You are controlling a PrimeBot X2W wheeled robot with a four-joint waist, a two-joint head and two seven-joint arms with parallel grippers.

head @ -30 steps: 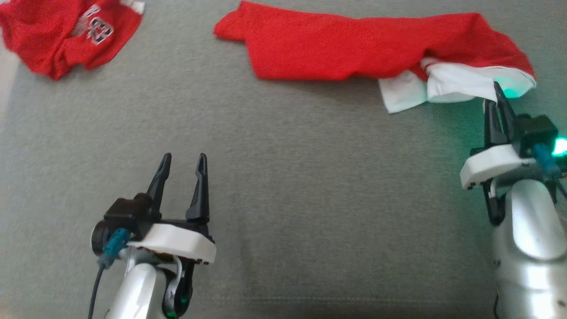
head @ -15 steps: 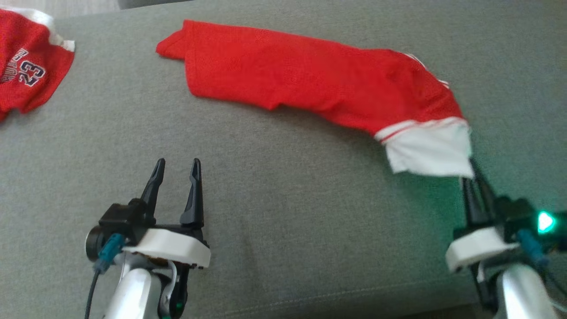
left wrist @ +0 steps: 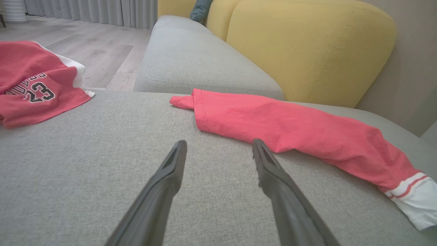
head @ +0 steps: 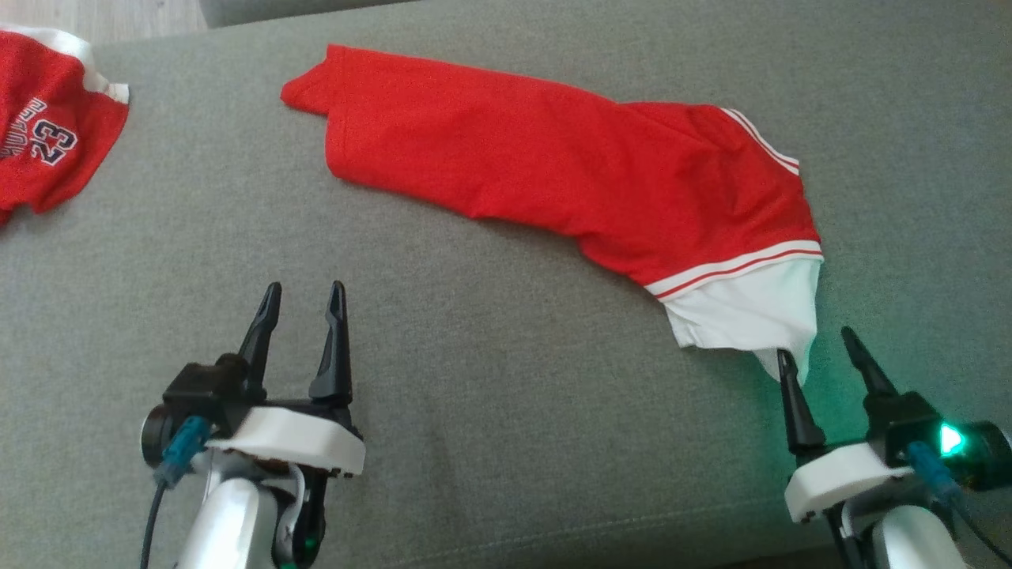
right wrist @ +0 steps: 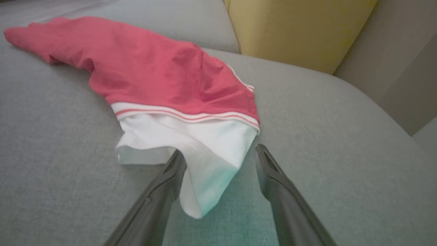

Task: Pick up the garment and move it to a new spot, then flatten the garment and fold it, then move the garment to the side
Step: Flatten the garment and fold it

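A red garment (head: 553,166) with a white hem lies stretched across the grey sofa seat, running from upper left to lower right. Its white end (head: 751,312) lies just ahead of my right gripper (head: 818,359), which stands open. In the right wrist view the garment (right wrist: 164,71) trails a white corner into the gap between the spread fingers of my right gripper (right wrist: 218,155), and nothing pinches it. My left gripper (head: 304,296) is open at the lower left, well short of the cloth; the left wrist view shows the gripper (left wrist: 218,147) with the garment (left wrist: 290,126) ahead and to the right.
A second red garment (head: 47,134) printed with 23 lies at the seat's left edge, seen again as the numbered garment (left wrist: 34,85). Yellow back cushions (left wrist: 307,48) rise behind the seat. Wooden floor (left wrist: 85,51) lies beyond the sofa's left end.
My right gripper dragged the white end toward me and then opened, dropping it on the seat. The head view shifted too. The left gripper stayed open.
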